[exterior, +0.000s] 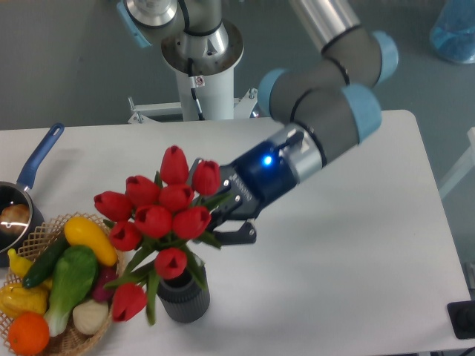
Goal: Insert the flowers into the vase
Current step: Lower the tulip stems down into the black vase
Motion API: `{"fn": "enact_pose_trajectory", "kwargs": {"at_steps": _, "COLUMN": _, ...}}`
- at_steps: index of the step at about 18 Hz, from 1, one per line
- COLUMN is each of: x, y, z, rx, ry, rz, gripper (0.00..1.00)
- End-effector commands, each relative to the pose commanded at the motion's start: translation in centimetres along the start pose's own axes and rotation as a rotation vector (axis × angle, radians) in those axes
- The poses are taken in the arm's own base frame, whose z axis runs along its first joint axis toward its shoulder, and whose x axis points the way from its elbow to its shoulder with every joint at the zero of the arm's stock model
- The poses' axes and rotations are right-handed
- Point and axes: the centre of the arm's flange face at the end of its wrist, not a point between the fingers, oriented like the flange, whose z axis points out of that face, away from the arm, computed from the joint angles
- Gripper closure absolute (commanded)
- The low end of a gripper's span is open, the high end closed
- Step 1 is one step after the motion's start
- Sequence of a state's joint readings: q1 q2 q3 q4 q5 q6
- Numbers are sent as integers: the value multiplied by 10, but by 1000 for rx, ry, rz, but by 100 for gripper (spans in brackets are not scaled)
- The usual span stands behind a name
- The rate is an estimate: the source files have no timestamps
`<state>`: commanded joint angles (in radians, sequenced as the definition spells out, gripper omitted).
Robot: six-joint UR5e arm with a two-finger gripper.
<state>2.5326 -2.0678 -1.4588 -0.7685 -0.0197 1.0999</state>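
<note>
The flowers (158, 210), a bunch of red tulips with green stems and leaves, are held in my gripper over the vase (183, 300), a short dark grey ribbed cylinder near the table's front edge. One bud droops to the vase's left, beside the basket. My gripper (214, 203) reaches in from the right at bud height, above the vase. Its jaws are nearly closed: the lower finger (236, 236) shows right of the bunch, and the upper one is mostly hidden behind the buds. The stems are between the fingers.
A wicker basket (80, 335) of vegetables stands right beside the vase on its left. A blue-handled pot (33, 165) sits at the left edge. The robot's base (202, 70) is at the back. A black object (463, 319) sits at the front right corner.
</note>
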Motion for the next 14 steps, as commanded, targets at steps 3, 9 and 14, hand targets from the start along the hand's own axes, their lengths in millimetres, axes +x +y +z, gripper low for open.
{"fn": "enact_pose_trajectory", "kwargs": {"at_steps": 3, "x": 1, "y": 3, "z": 2, "rx": 10, "ry": 8, "rz": -9, "gripper": 98}}
{"fn": "enact_pose_trajectory", "kwargs": {"at_steps": 9, "x": 6, "y": 21, "z": 7, "rx": 9, "ry": 15, "rz": -46, "gripper": 98}}
{"fn": "enact_pose_trajectory", "kwargs": {"at_steps": 14, "x": 8, "y": 26, "z": 3, "rx": 9, "ry": 8, "rz": -60, "gripper": 99}}
